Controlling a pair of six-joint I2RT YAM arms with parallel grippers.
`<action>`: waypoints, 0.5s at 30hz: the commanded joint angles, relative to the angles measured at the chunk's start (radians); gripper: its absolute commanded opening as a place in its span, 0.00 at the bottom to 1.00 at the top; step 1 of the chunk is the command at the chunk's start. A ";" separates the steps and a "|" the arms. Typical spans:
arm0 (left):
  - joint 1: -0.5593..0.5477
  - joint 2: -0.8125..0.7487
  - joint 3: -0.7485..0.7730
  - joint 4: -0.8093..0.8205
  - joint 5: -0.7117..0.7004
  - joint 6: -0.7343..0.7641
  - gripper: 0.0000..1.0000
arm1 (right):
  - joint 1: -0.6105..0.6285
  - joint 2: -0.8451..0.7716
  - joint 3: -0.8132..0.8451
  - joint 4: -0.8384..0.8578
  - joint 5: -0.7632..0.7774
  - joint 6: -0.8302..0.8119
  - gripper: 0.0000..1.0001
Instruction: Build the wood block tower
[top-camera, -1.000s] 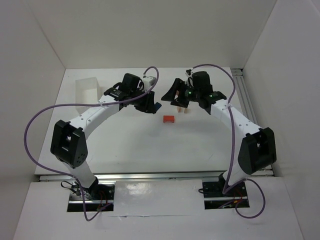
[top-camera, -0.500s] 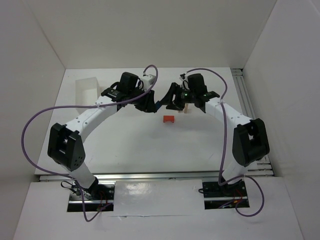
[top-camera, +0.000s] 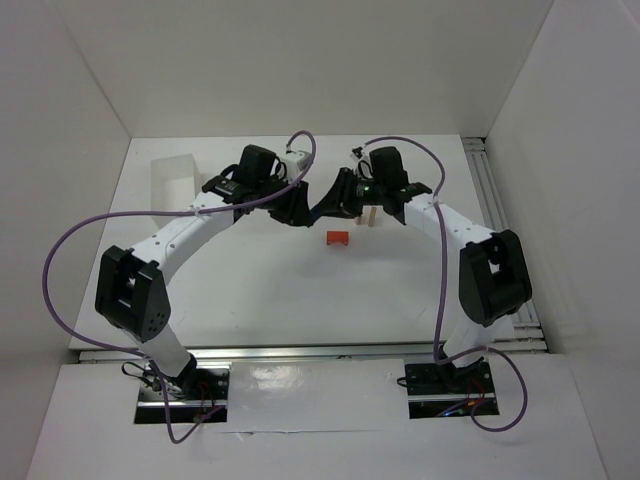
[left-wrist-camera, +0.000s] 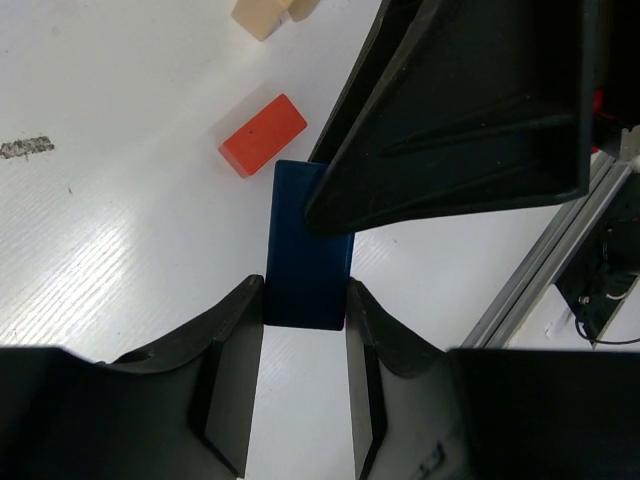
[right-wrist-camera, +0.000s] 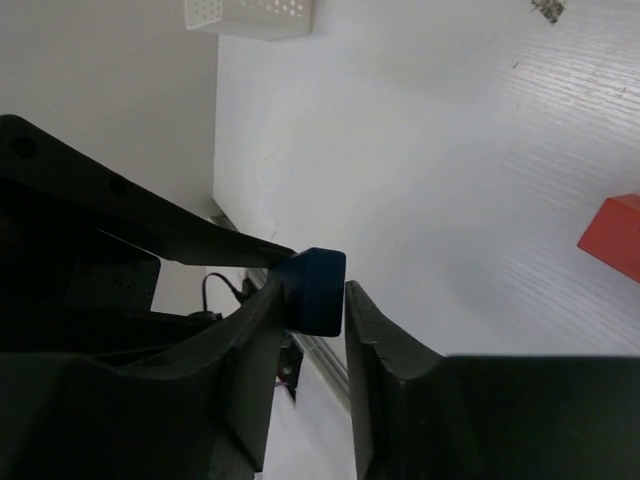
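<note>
My left gripper (left-wrist-camera: 305, 300) is shut on a blue block (left-wrist-camera: 308, 255) and holds it above the table. My right gripper (right-wrist-camera: 318, 300) has come in from the right, and its fingers lie against the two flat faces of the same blue block (right-wrist-camera: 318, 290). One right finger (left-wrist-camera: 470, 110) overlaps the block in the left wrist view. In the top view the two grippers meet at mid-table, left (top-camera: 300, 212) and right (top-camera: 325, 208). An orange-red block (top-camera: 338, 238) lies on the table just in front of them. Pale wood blocks (top-camera: 372, 217) stand to its right.
A translucent white tub (top-camera: 172, 183) stands at the back left of the table. An aluminium rail (top-camera: 490, 200) runs along the table's right edge. White walls close in the table on three sides.
My right gripper has swung left from beside the pale blocks to the blue block in my left gripper. The left arm has hardly moved.
</note>
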 joint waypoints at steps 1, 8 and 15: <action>-0.001 -0.029 0.003 0.034 0.042 0.025 0.00 | 0.008 0.014 0.051 0.062 -0.022 0.007 0.36; -0.001 -0.029 0.003 0.024 0.032 0.025 0.00 | 0.008 0.002 0.079 -0.002 0.051 -0.031 0.13; -0.001 -0.011 0.022 -0.006 0.008 0.024 0.99 | 0.008 -0.041 0.229 -0.243 0.400 -0.183 0.09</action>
